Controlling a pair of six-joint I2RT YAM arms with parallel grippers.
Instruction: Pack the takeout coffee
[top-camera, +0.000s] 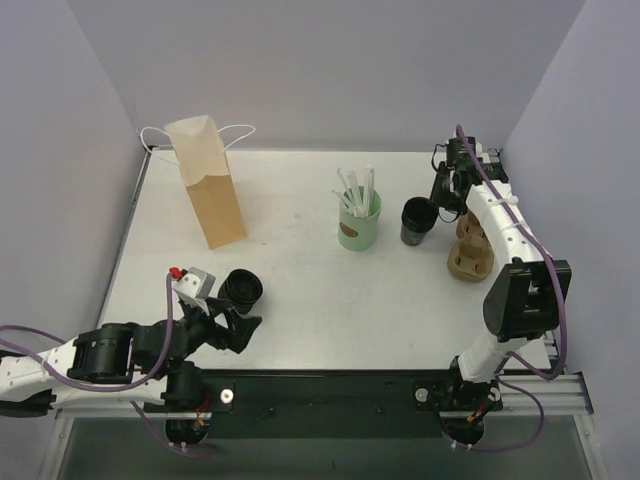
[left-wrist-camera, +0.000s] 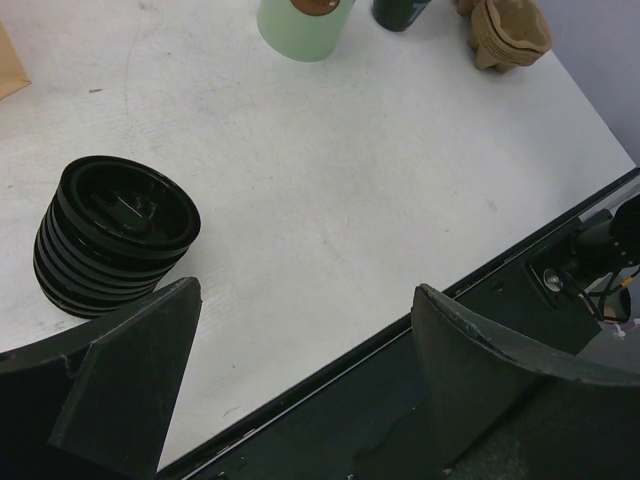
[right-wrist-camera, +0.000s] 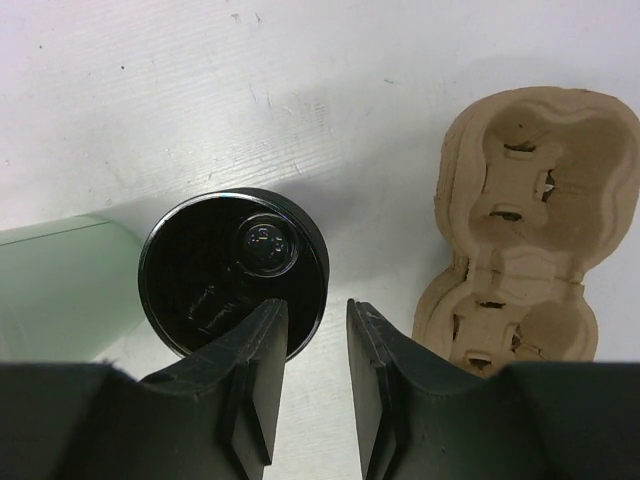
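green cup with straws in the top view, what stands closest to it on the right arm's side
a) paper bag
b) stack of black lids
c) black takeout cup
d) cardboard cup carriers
c, the takeout coffee stands just beside the green cup on that side; the cardboard carriers lie farther out, while the paper bag and the lid stack are on the other side.
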